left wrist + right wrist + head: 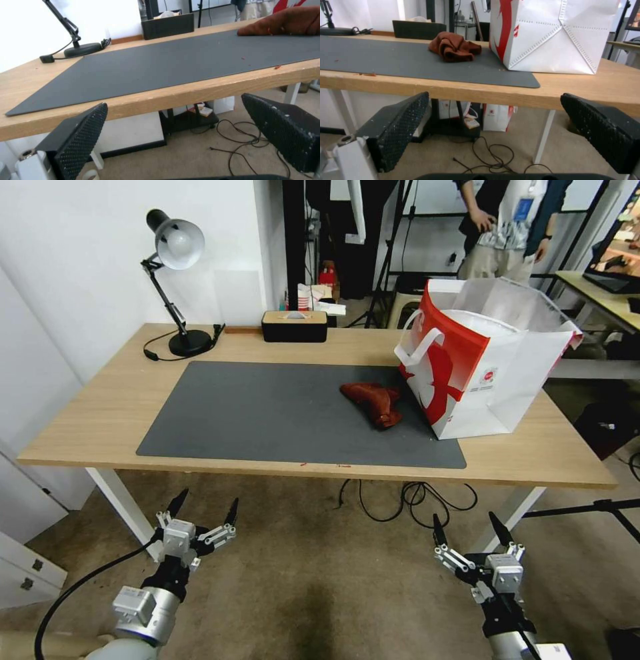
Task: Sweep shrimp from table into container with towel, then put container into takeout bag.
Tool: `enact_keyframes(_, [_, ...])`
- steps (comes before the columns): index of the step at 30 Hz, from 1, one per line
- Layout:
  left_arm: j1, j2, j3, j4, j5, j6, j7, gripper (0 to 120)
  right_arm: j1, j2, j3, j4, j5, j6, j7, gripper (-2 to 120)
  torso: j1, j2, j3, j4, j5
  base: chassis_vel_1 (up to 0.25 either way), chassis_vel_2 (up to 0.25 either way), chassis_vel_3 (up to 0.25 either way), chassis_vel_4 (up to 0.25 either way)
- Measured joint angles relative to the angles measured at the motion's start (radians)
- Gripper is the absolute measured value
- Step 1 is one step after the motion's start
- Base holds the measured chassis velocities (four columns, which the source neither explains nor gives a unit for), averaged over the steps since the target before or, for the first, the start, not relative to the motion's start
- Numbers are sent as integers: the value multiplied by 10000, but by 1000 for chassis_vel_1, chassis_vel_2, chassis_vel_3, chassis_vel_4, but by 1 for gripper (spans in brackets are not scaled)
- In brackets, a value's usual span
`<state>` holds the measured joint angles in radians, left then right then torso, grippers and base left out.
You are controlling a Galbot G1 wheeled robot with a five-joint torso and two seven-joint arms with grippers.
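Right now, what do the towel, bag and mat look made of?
Towel: soft matte cloth, crumpled in folds. Takeout bag: looks like coated paper or woven sheet, stiff creases and stitched seams; silvery lining. Mat: thin dark grey sheet, matte, possibly rubber or felt.

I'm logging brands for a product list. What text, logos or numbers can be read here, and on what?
None can be read.
Takeout bag: small round red logo with a line beneath, too small to read; the big red shapes are graphics, not letters.
Small bags under the table: red marks, too blurred to read.
Lamp, tissue box, mat, towel: no text.
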<state>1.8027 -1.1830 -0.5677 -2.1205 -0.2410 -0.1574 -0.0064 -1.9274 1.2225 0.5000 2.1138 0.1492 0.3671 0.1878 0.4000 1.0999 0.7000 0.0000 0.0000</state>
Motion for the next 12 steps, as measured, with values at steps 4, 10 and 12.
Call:
enact_keyframes(4, [1,2,4,0,0,0,-6,100,-2,3,-8,0,-7,-4,-2,100,0,0,0,0,0,0,0,0,0])
enact_keyframes(10, [4,6,8,-2,-1,0,-12,100,-5,6,-9,-3,-11,-6,-2,100,0,0,0,0,0,0,0,0,0])
enact_keyframes(12, [4,7,8,-3,-1,0,-13,100,-4,6,-9,-4,-12,-6,-2,100,0,0,0,0,0,0,0,0,0])
